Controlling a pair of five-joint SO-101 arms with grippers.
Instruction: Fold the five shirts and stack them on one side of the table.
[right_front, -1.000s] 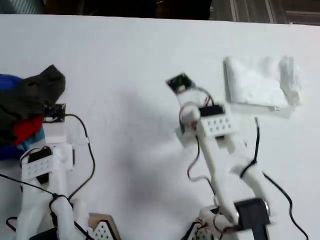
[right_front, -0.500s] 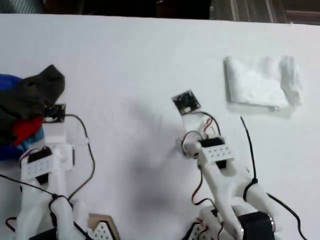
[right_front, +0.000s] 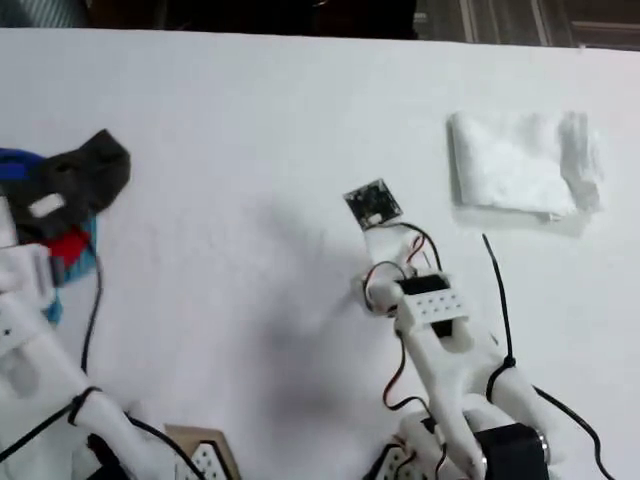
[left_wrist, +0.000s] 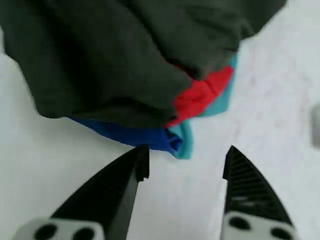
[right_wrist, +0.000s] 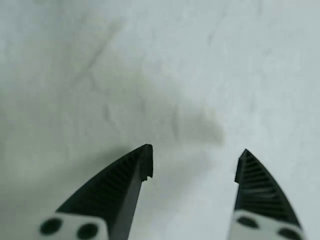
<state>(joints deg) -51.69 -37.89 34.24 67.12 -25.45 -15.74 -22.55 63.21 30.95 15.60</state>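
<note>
**Left arm at the shirt pile, one white shirt already folded**

The left end effector hangs just short of the shirt pile, fingers spread and holding nothing. The pile sits at the left edge of the desk. A dark shirt is on top, with red, teal and blue layers poking out below. The nearest bit of cloth to the fingers is the blue and teal corner, not the dark shirt.

The right end effector is also released, over bare desk near the middle and touching nothing. The folded white shirt lies flat toward the far right, well apart from both arms.

The step looks like fetching the next shirt, with roughly one of five done. To do it well:
- Pinch only the top dark shirt at a loose edge; going in low risks catching the blue or teal hem.
- Close on a single layer so the rest of the pile doesn't drag along.
- Pull it to the open middle to spread it; the right arm is free to pin a corner.
- Keep it off the white shirt until it's folded.

I see no bin or tray; the pile and the folded shirt both lie straight on the desk.
</note>
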